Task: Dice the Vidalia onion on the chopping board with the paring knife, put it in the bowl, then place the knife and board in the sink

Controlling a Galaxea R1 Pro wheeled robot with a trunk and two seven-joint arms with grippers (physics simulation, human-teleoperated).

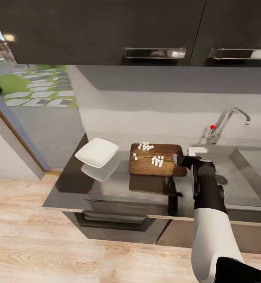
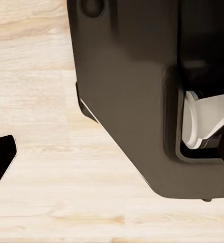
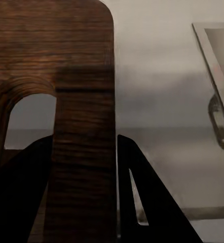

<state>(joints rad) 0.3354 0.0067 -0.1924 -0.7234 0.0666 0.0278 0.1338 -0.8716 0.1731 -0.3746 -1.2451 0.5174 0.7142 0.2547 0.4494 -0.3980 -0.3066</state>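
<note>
right gripper (image 1: 180, 160) jaws clamp chopping board (image 1: 157, 160) handle end; diced onion (image 1: 157, 160) aboard. next: tip into bowl (image 1: 97, 152).

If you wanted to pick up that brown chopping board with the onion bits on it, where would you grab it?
Probably at its handle end. The chopping board has an oval slot there, leaving a narrow strip of wood that two fingers can pinch. That end faces the sink, so coming from the sink side suits the right gripper, already at that edge. Keep it level: the diced onion lies loose on top.
</note>
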